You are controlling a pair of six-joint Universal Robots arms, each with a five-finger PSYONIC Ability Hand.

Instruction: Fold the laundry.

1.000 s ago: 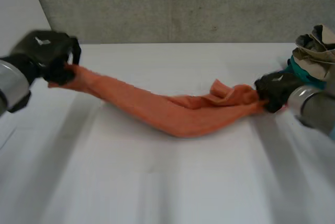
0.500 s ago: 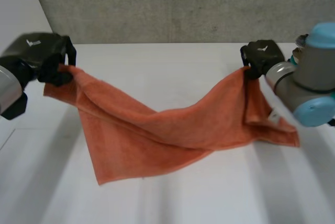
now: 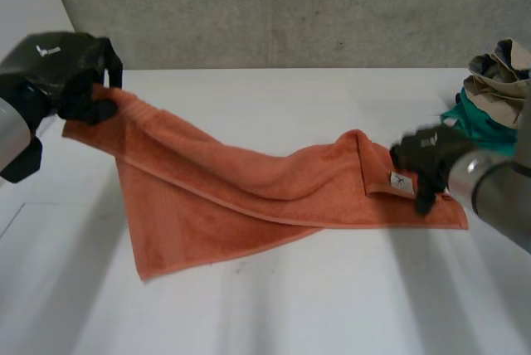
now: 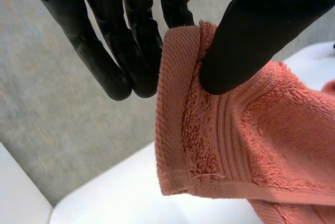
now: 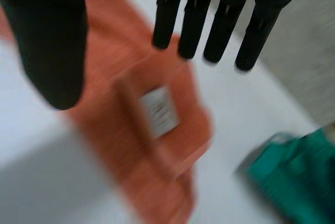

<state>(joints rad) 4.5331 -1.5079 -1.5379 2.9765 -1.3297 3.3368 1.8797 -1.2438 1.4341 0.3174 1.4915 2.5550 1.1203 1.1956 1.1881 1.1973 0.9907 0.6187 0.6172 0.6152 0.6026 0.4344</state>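
Near edge of the table (image 3: pixel 290 322): bare white surface. Closest thing is the orange towel's (image 3: pixel 241 206) free corner, hanging over the near-left part of the surface. From there the towel runs as a long band across the middle. Its long axis goes left to right on a slight slant, with the left end lifted and the right end flat close to the right edge. The right end is doubled over in a small flap, white label (image 3: pixel 401 181) showing.

Right hand (image 3: pixel 425 158) is just over that flap, beside the label. In the right wrist view its fingers (image 5: pixel 194 20) are straight and set apart from the thumb, with nothing between them. Towel and label lie below the fingertips. It holds nothing; can't tell if the tips touch the cloth.

Further back, the left hand (image 3: pixel 66 73) is raised above the far-left corner of the surface. It pinches a towel corner between thumb (image 4: pixel 256 35) and straight fingers (image 4: pixel 112 72), and the cloth sags from that grip down to the table.

Far-right corner: pile of other laundry (image 3: pixel 498 81), teal and beige, just behind the right hand and apart from the towel.

Judgement: the next move turns on the right end. It's flat, unheld and right under the right hand, which is the nearer one; the left hand sits at the opposite end of the long axis. The right hand probably needs a pinch on that end before any fold across the length.
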